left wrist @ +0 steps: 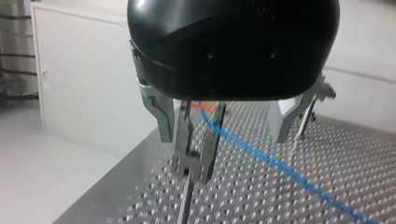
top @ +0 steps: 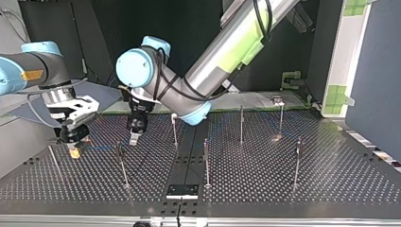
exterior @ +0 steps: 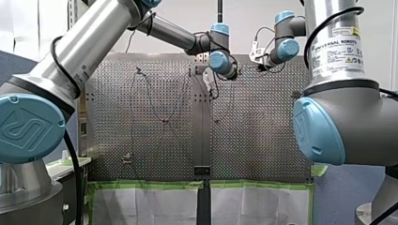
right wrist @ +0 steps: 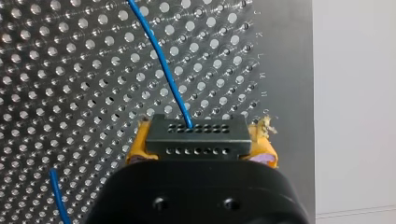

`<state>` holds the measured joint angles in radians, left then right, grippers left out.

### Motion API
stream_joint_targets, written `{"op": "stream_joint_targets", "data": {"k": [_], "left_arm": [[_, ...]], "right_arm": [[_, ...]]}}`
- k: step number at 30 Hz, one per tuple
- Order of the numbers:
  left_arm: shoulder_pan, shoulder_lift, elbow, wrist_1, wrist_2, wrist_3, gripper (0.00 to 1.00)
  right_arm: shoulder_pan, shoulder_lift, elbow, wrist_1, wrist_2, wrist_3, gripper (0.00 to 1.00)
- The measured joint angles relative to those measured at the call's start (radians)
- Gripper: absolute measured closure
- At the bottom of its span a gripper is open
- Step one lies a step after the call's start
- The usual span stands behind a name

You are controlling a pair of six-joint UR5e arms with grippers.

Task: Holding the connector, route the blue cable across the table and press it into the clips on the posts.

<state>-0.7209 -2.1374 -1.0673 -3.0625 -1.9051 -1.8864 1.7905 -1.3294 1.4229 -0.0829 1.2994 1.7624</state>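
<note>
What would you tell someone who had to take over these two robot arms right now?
Right gripper: shut on the connector, low over the table at the top view's left.
Left gripper: open, fingers either side of a clip on a post.
Blue cable: leaves the connector, runs past that clip's top; seated or not, I cannot tell.
Done: connector gripped, cable brought to this clip.
Left: press it in, then route on to the other posts; which already hold cable I cannot tell.
</note>
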Motion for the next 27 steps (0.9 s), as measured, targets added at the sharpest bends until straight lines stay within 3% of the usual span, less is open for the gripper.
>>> {"op": "stream_joint_targets", "data": {"k": [5,9,27], "left_arm": [[-0.008,0.041,-0.041,-0.037,0.036,0.014,0.00],[-0.009,0.072,-0.072,-0.061,0.031,0.014,0.00],[-0.003,0.221,-0.221,0.064,-0.094,0.025,0.00]], "right_arm": [[0.002,0.000,0.000,0.001,0.000,-0.002,1.00],[0.002,0.000,0.000,0.002,-0.001,-0.002,1.00],[0.009,0.000,0.001,0.002,0.000,-0.005,1.00]]}}
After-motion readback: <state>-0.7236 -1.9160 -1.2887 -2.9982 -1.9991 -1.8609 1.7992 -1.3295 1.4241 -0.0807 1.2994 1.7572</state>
